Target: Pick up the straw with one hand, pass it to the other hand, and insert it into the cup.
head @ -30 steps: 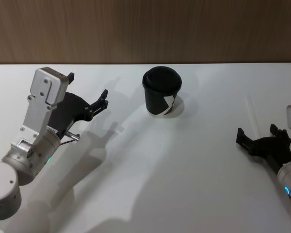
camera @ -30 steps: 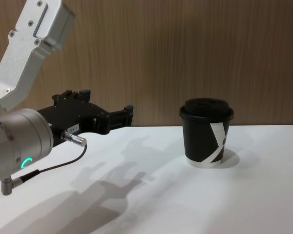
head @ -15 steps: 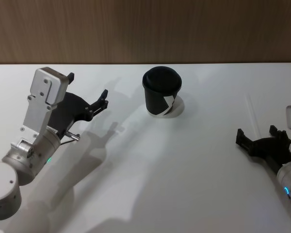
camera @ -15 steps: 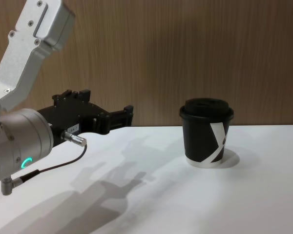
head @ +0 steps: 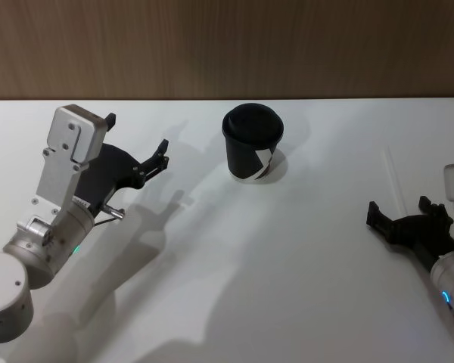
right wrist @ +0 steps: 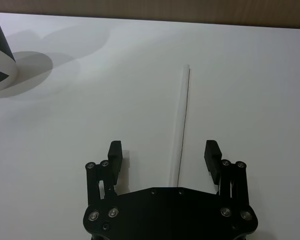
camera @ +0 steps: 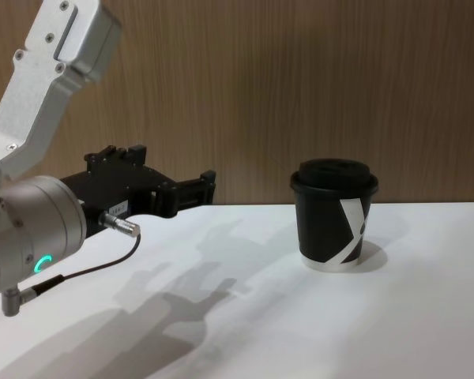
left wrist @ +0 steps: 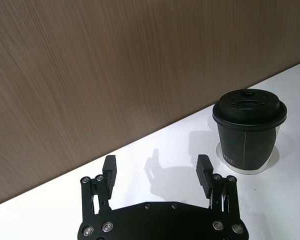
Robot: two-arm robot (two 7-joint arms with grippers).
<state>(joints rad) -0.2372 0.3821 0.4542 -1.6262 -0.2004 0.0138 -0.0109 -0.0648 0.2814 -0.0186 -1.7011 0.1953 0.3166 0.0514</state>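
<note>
Head view: right gripper (head: 399,208) gapes at the straw (head: 394,181), hiding its near end.
Left gripper (head: 136,132) open too, well apart from the cup (head: 253,144).

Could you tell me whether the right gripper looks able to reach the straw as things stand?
Probably yes. The right gripper has its fingers open with the straw lying flat on the table between them, and nothing stands in the way; the cup is well aside.

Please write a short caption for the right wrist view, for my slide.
Open right gripper lined up with the white straw lying flat on the table.
</note>
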